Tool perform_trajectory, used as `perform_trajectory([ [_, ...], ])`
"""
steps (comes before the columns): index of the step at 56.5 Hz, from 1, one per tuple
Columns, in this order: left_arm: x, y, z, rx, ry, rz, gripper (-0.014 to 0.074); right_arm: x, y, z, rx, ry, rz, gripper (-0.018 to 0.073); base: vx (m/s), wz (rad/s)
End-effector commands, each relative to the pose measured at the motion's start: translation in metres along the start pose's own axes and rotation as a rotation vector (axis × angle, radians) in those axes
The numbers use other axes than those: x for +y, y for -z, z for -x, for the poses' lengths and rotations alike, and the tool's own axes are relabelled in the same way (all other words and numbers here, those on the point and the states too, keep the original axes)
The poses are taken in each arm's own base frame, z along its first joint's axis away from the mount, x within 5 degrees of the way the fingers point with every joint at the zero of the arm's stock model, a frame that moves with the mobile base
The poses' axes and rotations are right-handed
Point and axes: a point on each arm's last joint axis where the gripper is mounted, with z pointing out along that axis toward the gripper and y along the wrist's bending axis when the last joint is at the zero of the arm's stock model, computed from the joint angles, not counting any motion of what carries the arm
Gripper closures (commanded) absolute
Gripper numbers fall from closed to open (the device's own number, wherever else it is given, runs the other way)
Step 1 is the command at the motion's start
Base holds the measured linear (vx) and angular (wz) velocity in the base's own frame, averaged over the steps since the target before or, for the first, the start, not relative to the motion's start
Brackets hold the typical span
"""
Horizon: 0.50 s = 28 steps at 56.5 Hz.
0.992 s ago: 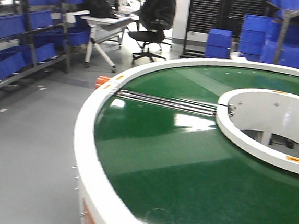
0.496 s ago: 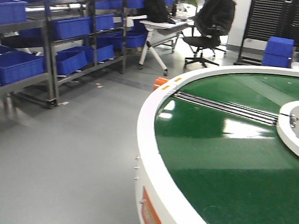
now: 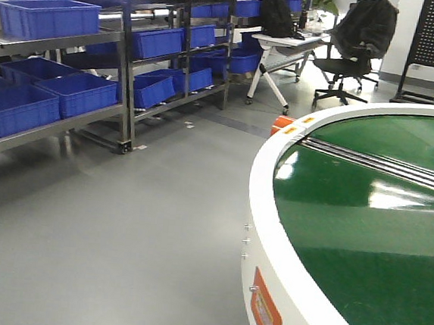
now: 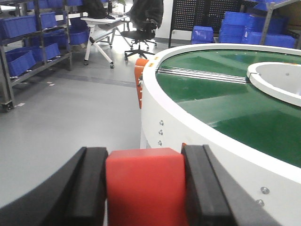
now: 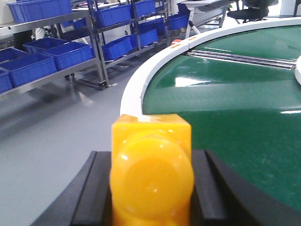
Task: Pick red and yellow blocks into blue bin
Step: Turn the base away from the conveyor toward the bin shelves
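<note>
My left gripper (image 4: 144, 151) is shut on a red block (image 4: 145, 188), which fills the gap between the two black fingers. In the right wrist view a yellow block (image 5: 151, 174) shows its round stud towards the camera, and my right gripper (image 5: 151, 153) is shut on it. Both held blocks are beside the white rim of the round table. Several blue bins (image 3: 79, 89) sit on the shelving at the left. I cannot tell which of them is the task's blue bin. Neither gripper shows in the front view.
A large round table with a green belt and a white rim (image 3: 262, 212) fills the right side. Metal shelving (image 3: 126, 71) lines the left wall, with grey floor (image 3: 135, 231) between. A desk (image 3: 288, 43) and an office chair (image 3: 348, 56) stand at the back.
The front view has swung left. The round table has slid to the right of the frame and the shelving with blue bins now takes up more of the left side.
</note>
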Motion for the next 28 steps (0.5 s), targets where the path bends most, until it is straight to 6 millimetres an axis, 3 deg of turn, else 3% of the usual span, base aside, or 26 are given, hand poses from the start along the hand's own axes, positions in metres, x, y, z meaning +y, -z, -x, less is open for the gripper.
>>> perform_trajectory([
  [1,-0.0001,0.0018,0.0153,-0.104,0.019,0.003,0.0596,0.0014,0.0026,0.0147,-0.098,0.024,0.01,0.057,-0.04,0.16],
  [28,-0.0001,0.0018,0.0153,-0.104,0.019,0.003,0.0596,0.0014,0.0026,0.0147,-0.098,0.024,0.01,0.057,-0.01,0.21],
])
